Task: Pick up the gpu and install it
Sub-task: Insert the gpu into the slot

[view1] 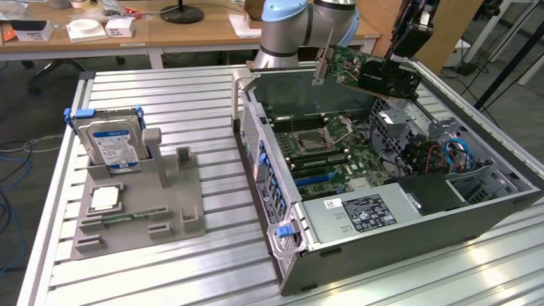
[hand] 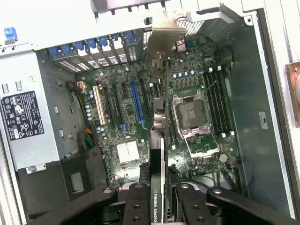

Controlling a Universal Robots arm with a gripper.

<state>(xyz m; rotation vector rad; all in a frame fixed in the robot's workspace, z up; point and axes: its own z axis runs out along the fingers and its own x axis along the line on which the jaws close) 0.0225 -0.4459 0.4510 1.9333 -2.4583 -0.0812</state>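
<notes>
Open case (view1: 399,210): top side clear, motherboard (hand: 140,117) reachable from above, where the gripper (hand: 161,206) hangs, clamped on the gpu (view1: 365,70). Obstacles inside: power supply (view1: 365,210) along one wall, drive cage (view1: 476,185) and cables (view1: 455,153) at the exterior view's right, blue-tabbed rear slots (hand: 103,47) past the card's bracket. Outside: table (view1: 195,102) bare between case and grey fixture (view1: 144,217), where a hard drive (view1: 114,143) stands upright.

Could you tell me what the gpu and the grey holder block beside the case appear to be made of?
The gpu: green circuit board, black, probably plastic, cooler, shiny metal bracket. The holder block: matte grey, uniform, likely moulded or printed plastic.
</notes>
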